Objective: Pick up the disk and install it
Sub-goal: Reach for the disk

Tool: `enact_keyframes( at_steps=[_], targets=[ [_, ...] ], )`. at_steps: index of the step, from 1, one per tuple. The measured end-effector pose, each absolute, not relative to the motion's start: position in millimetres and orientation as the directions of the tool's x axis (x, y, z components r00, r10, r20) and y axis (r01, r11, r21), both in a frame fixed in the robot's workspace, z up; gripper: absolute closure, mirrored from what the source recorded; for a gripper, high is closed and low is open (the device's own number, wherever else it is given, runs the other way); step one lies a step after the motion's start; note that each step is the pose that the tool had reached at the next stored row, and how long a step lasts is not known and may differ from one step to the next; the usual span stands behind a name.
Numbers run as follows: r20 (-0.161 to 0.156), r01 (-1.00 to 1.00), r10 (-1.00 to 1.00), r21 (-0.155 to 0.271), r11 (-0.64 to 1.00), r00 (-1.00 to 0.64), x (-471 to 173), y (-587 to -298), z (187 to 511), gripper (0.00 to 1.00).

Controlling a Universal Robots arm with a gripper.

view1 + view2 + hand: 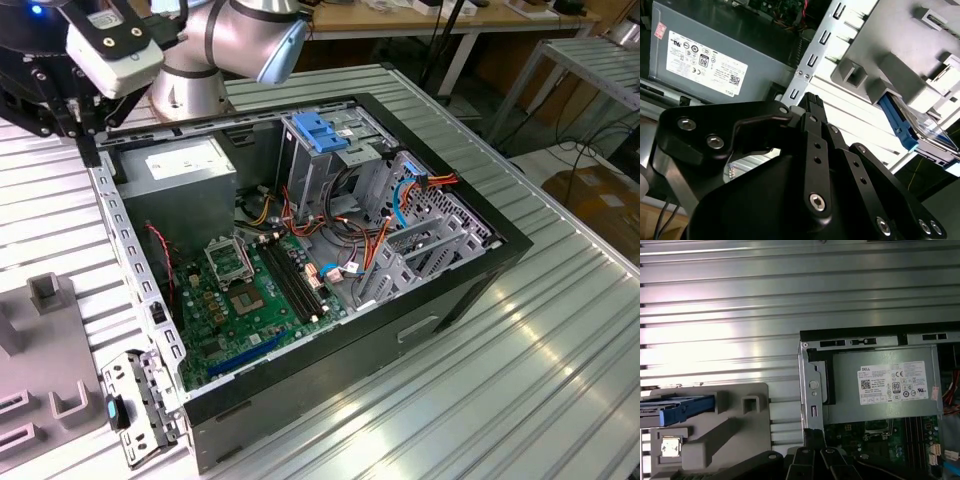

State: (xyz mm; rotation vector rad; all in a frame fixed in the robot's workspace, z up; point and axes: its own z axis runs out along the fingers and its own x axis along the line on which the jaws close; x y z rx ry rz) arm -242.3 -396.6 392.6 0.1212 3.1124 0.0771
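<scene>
At the exterior view's left, a grey moulded fixture lies on the ribbed metal bench. In the first wrist view this fixture holds the disk, which stands on edge in a slot with its blue rail uppermost. A small silvery square part sits in a pocket just beside it. In the second wrist view the disk leans in the same slot, its blue rail and a strip of its silver face showing.

Above the fixture, at the exterior view's upper left, the tool hangs from the arm. It is over the rim of the open computer case, near the corner where the grey power-supply box sits. In both wrist views the tool looks pressed together with nothing between its tips. It is well apart from the disk.

Further right, inside the case, the green motherboard lies flat on the floor of the case. Beyond it a blue plastic bracket tops the upright grey drive cage. Orange and blue cables run between that cage and the perforated grey bays at the exterior view's right
</scene>
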Motion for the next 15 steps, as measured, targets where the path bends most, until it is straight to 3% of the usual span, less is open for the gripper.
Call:
enact_keyframes(
  at_steps=[15],
  targets=[
    [-0.004, 0.078, 0.078, 0.062, 0.995, -0.997, -299, -394, 392, 0.89]
  ],
)
